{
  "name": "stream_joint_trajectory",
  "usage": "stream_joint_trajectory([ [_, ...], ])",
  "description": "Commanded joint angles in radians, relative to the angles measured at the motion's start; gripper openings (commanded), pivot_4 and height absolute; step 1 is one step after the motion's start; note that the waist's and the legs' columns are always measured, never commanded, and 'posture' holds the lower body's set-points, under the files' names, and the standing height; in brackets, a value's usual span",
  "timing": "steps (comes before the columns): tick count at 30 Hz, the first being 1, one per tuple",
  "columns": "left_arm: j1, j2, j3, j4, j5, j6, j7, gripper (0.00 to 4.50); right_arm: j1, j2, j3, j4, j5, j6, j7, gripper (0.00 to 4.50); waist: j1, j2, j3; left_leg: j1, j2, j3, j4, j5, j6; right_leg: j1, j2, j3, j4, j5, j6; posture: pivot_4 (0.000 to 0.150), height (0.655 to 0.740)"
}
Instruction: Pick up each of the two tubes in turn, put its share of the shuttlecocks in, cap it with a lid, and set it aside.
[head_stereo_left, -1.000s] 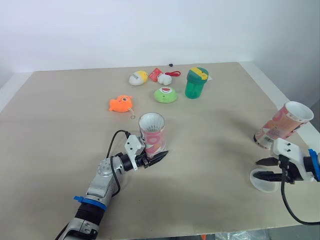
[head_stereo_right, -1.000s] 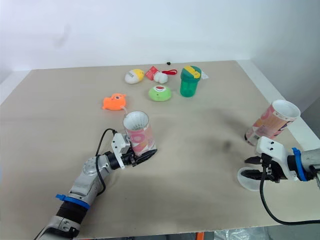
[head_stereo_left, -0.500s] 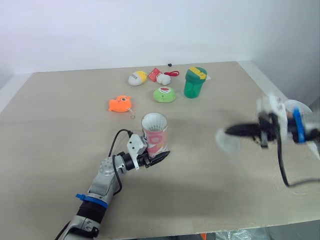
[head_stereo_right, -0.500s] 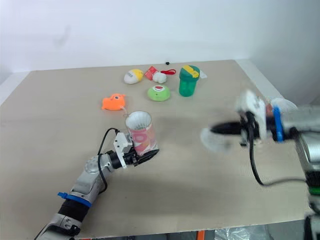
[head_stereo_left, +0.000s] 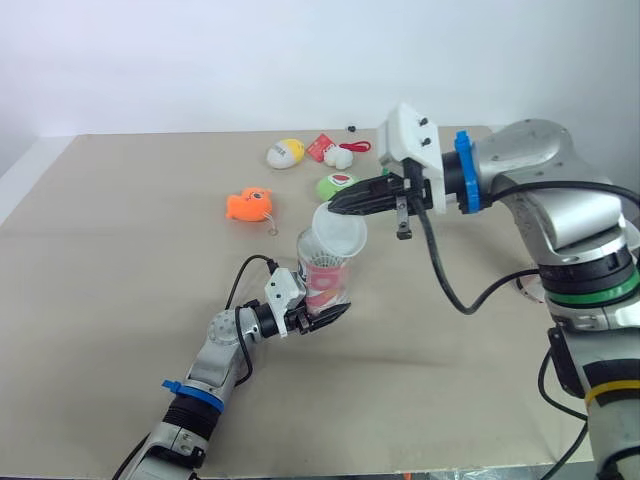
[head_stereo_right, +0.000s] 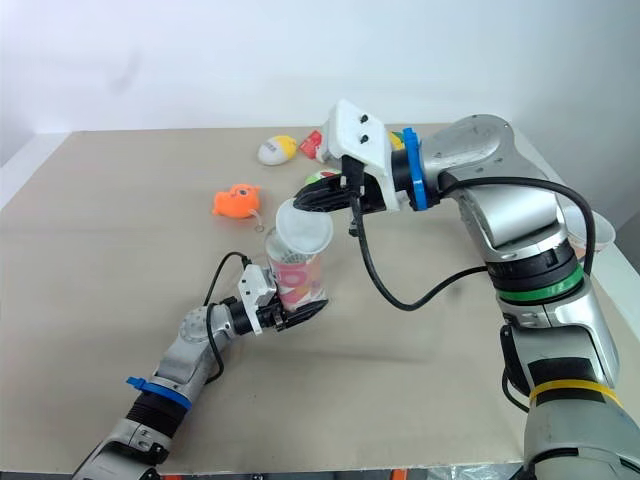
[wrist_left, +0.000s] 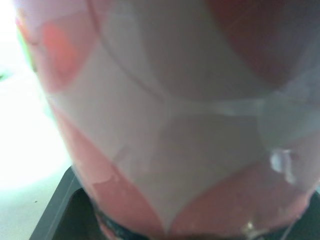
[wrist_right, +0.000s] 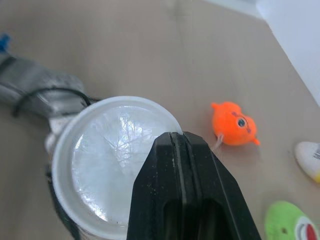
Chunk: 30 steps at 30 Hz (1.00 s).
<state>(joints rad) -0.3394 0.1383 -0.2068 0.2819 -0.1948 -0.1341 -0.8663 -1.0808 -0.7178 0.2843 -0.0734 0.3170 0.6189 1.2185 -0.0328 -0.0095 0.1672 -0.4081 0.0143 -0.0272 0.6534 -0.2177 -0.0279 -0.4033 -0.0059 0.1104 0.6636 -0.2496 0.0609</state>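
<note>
A pink and white tube (head_stereo_left: 326, 283) stands upright near the table's middle, and my left gripper (head_stereo_left: 322, 312) is shut on its lower part. In the left wrist view the tube's wall (wrist_left: 170, 125) sits close against the camera. A translucent white lid (head_stereo_left: 340, 236) hangs tilted just over the tube's open mouth. My right gripper (head_stereo_left: 338, 206) is shut on the lid's far rim. The right wrist view looks down on the lid (wrist_right: 110, 160), with the shut fingers (wrist_right: 177, 150) pinching its edge. The second tube's white rim (head_stereo_right: 598, 232) peeks out behind my right arm at the table's right edge.
An orange fish toy (head_stereo_left: 248, 205) lies just beyond the tube on the left. A yellow and white egg toy (head_stereo_left: 285, 153), a red and white toy (head_stereo_left: 332, 151) and a green round toy (head_stereo_left: 336, 185) lie further back. My right arm spans the table's right half.
My right arm has swung in from the table's right edge, carrying the lid up and over the tube's mouth. The left gripper has kept its hold on the tube.
</note>
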Motion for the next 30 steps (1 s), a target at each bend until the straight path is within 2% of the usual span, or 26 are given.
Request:
stream_joint_trajectory([
  [1,0.026,0.013,-0.005,0.032,0.021,0.01,0.014,2.99,-0.048,0.016,-0.001,0.006,-0.023,-0.028,0.01,0.03,-0.001,0.0,0.0,0.0,0.0,0.0,0.0,0.0,0.0,0.0,0.0,0.0,0.0,0.0,0.0,0.15,0.74],
  [10,0.017,0.013,-0.011,0.038,0.026,0.01,0.019,2.99,-0.079,0.068,0.031,-0.041,-0.028,0.005,0.039,0.03,-0.005,0.0,0.0,0.0,0.0,0.0,0.0,0.0,0.0,0.0,0.0,0.0,0.0,0.0,0.0,0.15,0.74],
  [30,0.01,0.011,-0.015,0.052,0.048,-0.005,0.018,2.99,-0.105,0.044,0.119,-0.015,-0.172,-0.079,0.114,0.03,-0.007,0.0,0.0,0.0,0.0,0.0,0.0,0.001,0.001,0.0,0.0,0.0,0.0,0.001,0.0,0.15,0.74],
])
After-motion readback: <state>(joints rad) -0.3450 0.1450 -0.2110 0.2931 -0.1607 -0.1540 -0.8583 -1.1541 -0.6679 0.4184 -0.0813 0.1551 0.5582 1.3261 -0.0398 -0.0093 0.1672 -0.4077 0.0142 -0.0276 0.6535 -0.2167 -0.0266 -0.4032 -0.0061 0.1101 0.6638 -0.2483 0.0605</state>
